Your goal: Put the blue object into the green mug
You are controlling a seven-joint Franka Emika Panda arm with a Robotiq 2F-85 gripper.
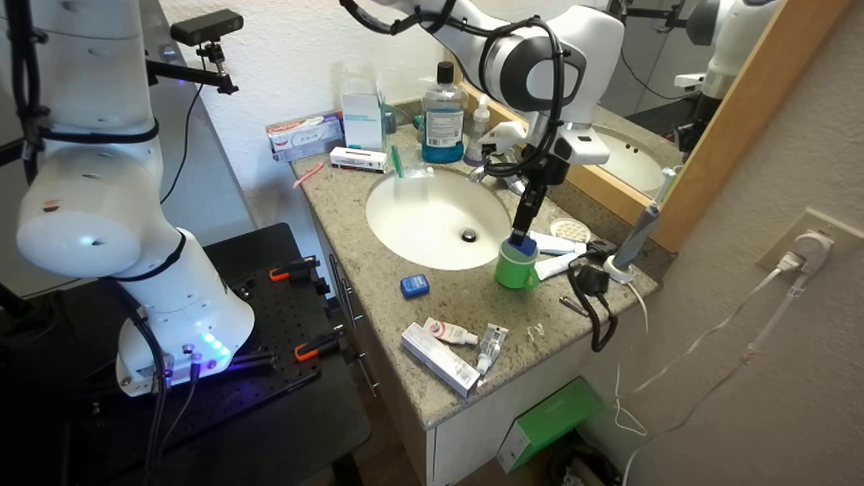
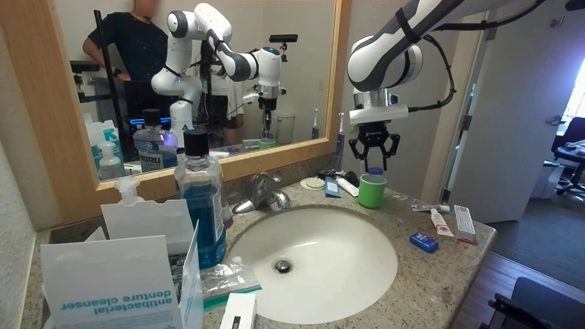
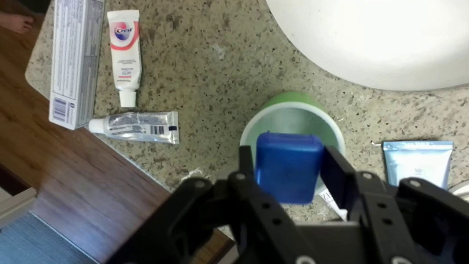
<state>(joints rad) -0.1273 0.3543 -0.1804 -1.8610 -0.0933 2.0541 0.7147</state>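
Blue plastic: floss case (image 3: pixel 289 168) held between 2 fingers (image 3: pixel 246 160), drawn in to case width, over the mouth of the green mug (image 2: pixel 371 192). Confirm clearance inside rim; then, presumably, lower and release.

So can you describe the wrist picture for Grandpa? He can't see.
The end effector holds a blue object above a green mug on a speckled counter. Two tubes and a box lie left, a white sink upper right.

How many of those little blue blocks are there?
2: a blue block held in the pincer, at the mouth of the mug, and a second block on the counter near the sink. Others may be hidden.
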